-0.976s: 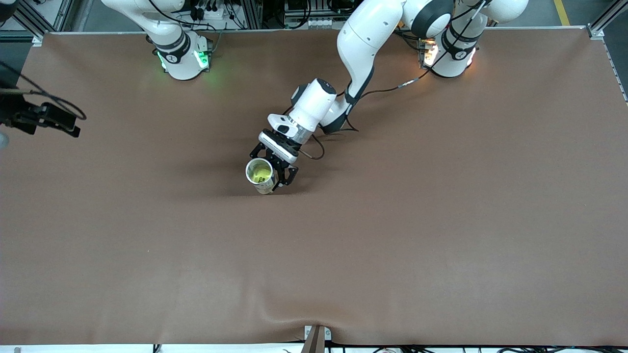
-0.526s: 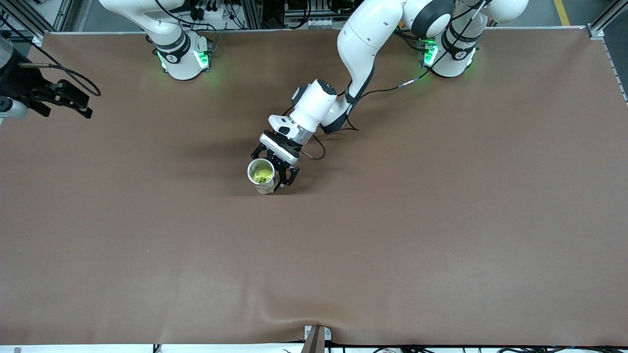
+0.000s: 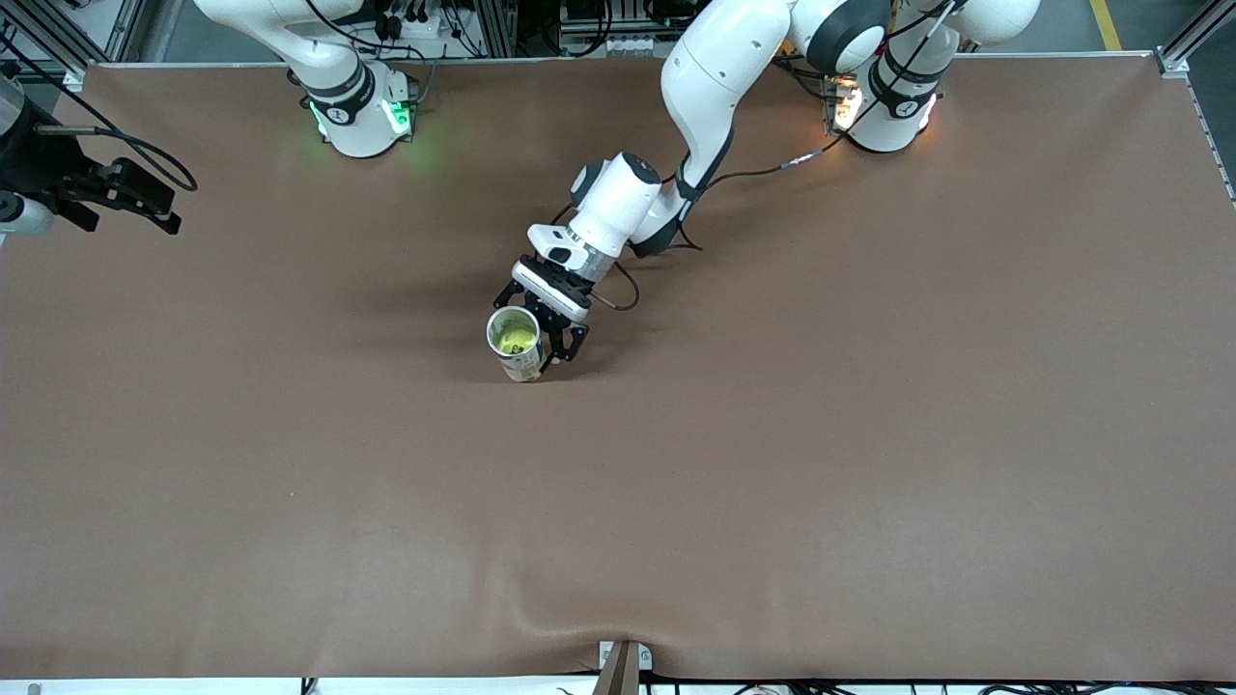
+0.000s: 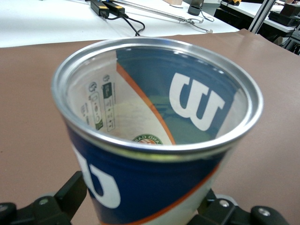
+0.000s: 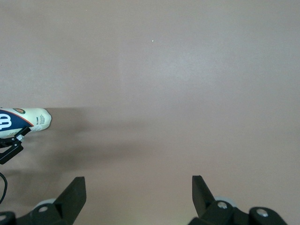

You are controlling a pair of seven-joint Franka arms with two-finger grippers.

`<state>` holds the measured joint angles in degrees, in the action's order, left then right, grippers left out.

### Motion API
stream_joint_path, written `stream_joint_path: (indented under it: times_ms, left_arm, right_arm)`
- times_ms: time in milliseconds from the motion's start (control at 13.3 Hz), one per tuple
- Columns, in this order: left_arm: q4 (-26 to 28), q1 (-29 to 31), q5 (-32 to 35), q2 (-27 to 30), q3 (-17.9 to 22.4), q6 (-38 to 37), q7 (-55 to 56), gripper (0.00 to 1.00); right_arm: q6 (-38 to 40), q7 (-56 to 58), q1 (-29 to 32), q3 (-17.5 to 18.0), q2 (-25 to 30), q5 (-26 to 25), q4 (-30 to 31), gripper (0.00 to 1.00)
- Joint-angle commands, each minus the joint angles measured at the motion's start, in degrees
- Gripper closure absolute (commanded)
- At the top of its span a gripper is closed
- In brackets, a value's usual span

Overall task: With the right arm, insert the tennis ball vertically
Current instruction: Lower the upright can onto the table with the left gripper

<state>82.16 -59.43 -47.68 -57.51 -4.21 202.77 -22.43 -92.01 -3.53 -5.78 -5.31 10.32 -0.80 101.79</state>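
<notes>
A brown counter [image 3: 869, 434]; the left claw [image 3: 543, 338] is open around the upright Wilson can [image 3: 515, 343], tennis ball [image 3: 518, 339] already inside; the right claw [image 3: 145, 205], spread and empty, has retreated to its end; insertion looks complete.

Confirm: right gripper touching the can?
Apart. Front view shows the right gripper over the table's right-arm end, brown mat between it and the can, which stands between the left gripper's open fingers.

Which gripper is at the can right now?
The left gripper, mid-table, is open around the can; the right gripper hangs open and empty over the table's right-arm end.
</notes>
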Motion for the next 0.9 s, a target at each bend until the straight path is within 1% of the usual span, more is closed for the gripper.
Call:
stream_joint_path:
  times_ms: [0, 150, 300, 601, 826]
  left_arm:
    - [-0.1, -1.1, -2.8, 0.7, 0.3, -0.4, 0.0, 0.0]
    - [-0.2, -1.3, -3.7, 0.6, 0.3, -0.4, 0.1, 0.0]
    - [-0.3, -1.7, -4.2, 0.7, 0.3, -0.4, 0.1, 0.0]
    - [-0.3, -2.1, -3.9, 0.6, 0.3, -0.4, 1.1, 0.0]
    - [-0.2, -2.1, -4.0, 0.6, 0.3, -0.4, 1.1, 0.0]
  right_arm:
    - [-0.9, 0.5, -0.6, -1.1, 0.1, -0.2, 0.3, 0.0]
    - [-0.5, 0.4, -1.0, -1.4, -2.7, -0.1, -3.2, 0.0]
    - [-0.7, 0.4, -0.8, -1.4, -4.1, 0.0, -4.8, 0.0]
    - [-0.2, 0.5, 0.5, -0.6, -4.8, 0.4, -5.1, 0.0]
    - [0.1, 0.6, 0.5, -0.7, -4.9, 0.4, -5.2, 0.0]
